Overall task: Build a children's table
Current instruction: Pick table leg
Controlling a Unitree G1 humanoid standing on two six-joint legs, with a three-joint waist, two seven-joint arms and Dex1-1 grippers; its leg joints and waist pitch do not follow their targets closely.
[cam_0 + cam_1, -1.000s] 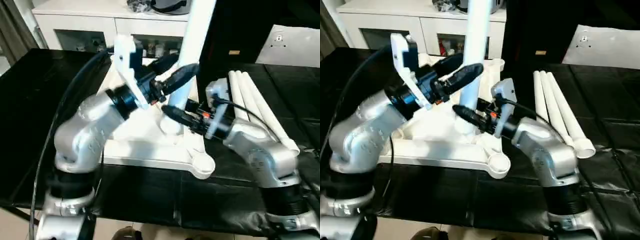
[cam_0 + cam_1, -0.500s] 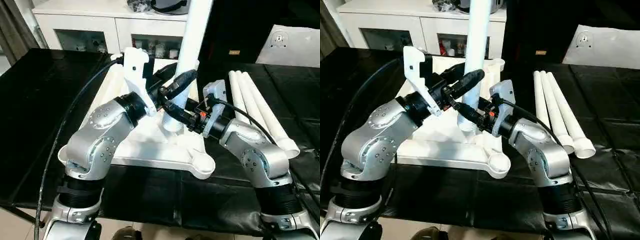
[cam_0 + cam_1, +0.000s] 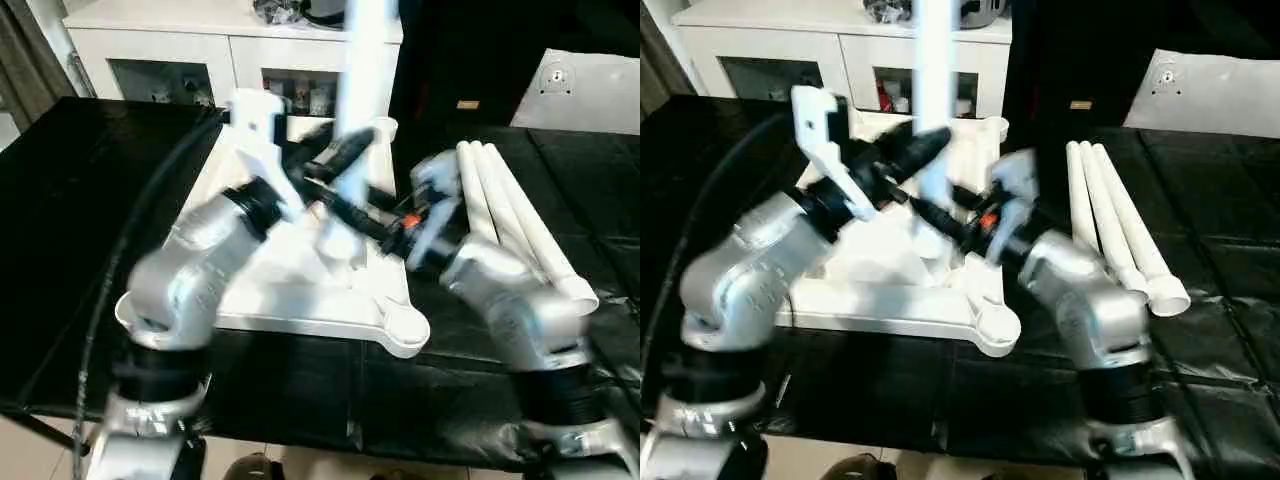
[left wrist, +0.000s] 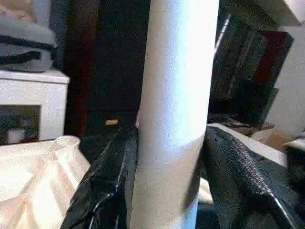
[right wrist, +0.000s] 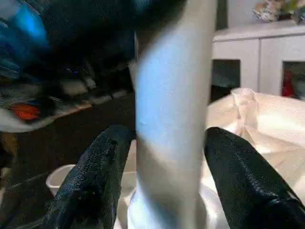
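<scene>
**Both tools on the upright leg**

The leg (image 3: 362, 90) stands upright in the tabletop (image 3: 262, 290), near its middle. Left tool (image 4: 167, 157) clamps the leg from both sides; right tool (image 5: 167, 162) straddles it lower down, contact unclear. Three spare legs (image 3: 515, 215) lie right of the tabletop on the surface (image 3: 80, 180).

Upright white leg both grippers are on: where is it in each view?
Left eye: upright white tubular leg, upper centre, on the white ribbed tabletop.
Right eye: upper centre.
Left wrist: centre, between black fingers.
Right wrist: centre, between black fingers.
Shared landmark: the tabletop's round corner socket.
</scene>
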